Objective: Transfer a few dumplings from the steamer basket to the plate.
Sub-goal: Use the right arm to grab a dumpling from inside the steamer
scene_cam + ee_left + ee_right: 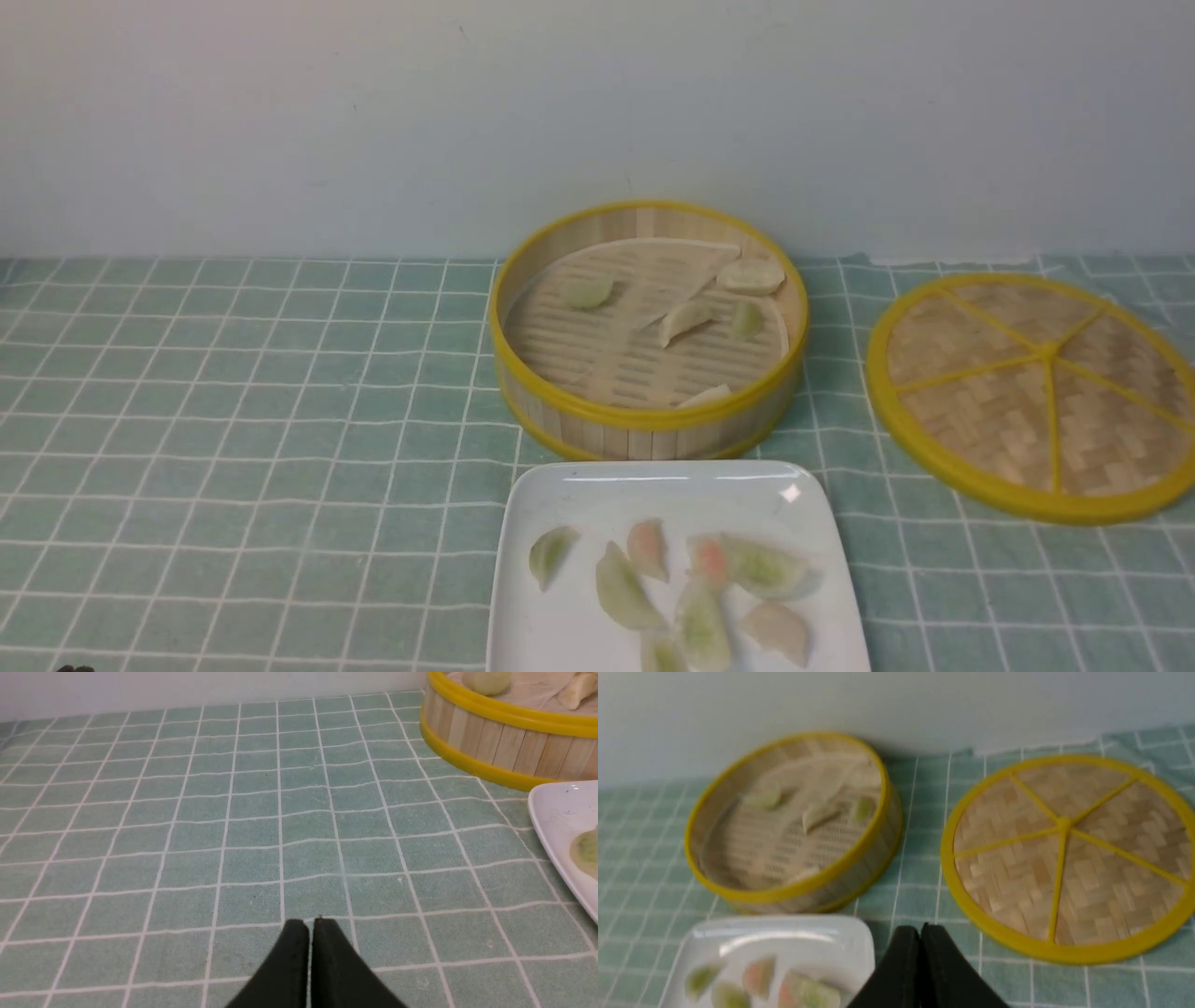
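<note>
Dumplings (705, 627) on plate (569, 485); nearest cut off by front-view edge.

We see a table under a green checked cloth, set for dumplings.
Our tablecloth (308, 392) is muted green, crossed by thin white lines, and reaches back to a pale wall (373, 121). On it we have a round bamboo steamer (635, 439) with yellow rims; a glossy white plate (560, 635) with rounded corners, just in front of the steamer; and, to the right, a flat woven lid (980, 420) with a yellow rim and spokes.
</note>
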Robot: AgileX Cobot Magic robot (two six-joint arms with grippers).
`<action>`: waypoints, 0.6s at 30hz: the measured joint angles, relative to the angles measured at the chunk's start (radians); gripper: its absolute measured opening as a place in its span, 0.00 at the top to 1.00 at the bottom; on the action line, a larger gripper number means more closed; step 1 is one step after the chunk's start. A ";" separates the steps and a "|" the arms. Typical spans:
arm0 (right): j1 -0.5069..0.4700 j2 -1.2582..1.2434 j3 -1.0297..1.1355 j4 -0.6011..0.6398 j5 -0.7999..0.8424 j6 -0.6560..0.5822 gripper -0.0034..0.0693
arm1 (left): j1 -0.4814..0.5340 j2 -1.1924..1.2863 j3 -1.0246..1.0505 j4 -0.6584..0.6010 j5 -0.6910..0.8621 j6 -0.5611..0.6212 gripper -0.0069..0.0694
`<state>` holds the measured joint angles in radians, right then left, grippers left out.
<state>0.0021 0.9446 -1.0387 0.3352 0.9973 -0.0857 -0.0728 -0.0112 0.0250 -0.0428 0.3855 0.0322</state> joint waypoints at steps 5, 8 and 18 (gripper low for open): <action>0.045 0.291 -0.267 0.036 0.127 -0.083 0.97 | 0.000 0.000 0.000 0.000 0.000 0.000 0.92; 0.124 0.430 -0.396 -0.003 0.153 -0.069 0.97 | 0.000 0.000 0.000 0.000 0.000 0.000 0.92; 0.394 0.837 -0.770 -0.239 0.251 0.038 0.95 | 0.000 0.000 0.000 0.000 0.000 0.000 0.92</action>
<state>0.3958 1.7820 -1.8092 0.0960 1.2478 -0.0474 -0.0728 -0.0112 0.0250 -0.0428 0.3855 0.0322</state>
